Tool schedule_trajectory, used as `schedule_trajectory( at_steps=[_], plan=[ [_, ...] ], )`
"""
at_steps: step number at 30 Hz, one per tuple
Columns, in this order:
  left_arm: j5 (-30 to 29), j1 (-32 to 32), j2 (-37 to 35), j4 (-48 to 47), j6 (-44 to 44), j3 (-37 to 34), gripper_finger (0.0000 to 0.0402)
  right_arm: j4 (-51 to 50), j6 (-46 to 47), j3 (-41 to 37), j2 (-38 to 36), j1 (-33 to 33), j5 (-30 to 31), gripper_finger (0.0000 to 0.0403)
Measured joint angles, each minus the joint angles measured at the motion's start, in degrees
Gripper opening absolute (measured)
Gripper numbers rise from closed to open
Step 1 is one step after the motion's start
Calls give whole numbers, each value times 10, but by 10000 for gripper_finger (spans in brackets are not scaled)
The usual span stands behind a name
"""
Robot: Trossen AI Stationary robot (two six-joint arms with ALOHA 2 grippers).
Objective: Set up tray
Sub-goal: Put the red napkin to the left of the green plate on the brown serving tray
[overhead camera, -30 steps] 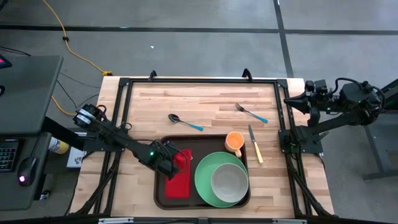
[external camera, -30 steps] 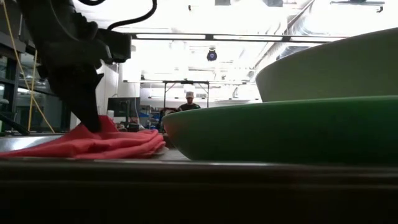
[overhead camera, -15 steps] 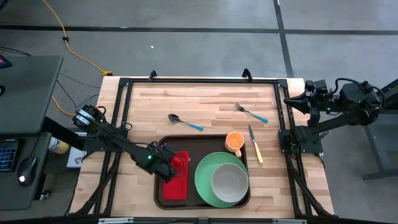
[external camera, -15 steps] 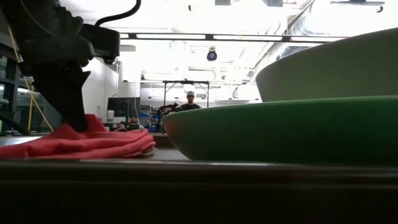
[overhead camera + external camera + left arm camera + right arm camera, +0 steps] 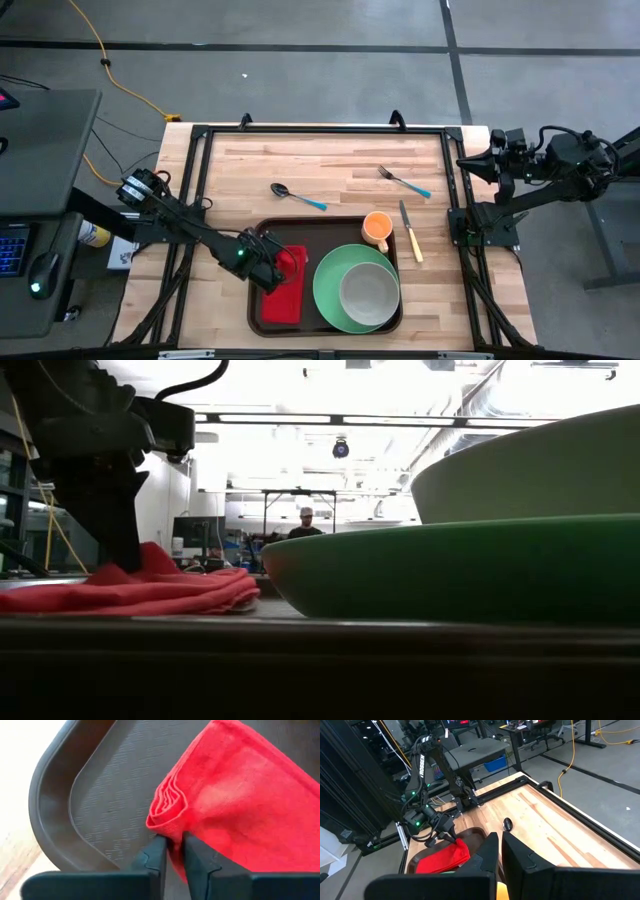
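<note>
While your table [image 5: 330,160] carries the tray [image 5: 262,318] at its near edge, the green plate [image 5: 330,290] fills its right side. Your left pincer [image 5: 171,851] stands slightly parted astride the napkin's [image 5: 240,815] folded corner; your right pincer [image 5: 499,851] waits clenched at the table's right edge.

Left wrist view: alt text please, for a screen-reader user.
The left gripper has its two dark fingers set close together at the folded edge of a red napkin, a bit of cloth between the tips. The napkin lies in a dark brown tray near its rounded corner, with pale wooden table beyond the rim.
</note>
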Motion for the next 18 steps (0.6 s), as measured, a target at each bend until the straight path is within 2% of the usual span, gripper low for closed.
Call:
schedule_trajectory(
  at_steps=[10,18],
  plan=[
    [-18,0,0,-7,-8,0,159,0,0,0,0,0,-6,0],
    [-12,0,0,-41,-63,0,206,0,0,0,0,0,-7,0]
  ],
)
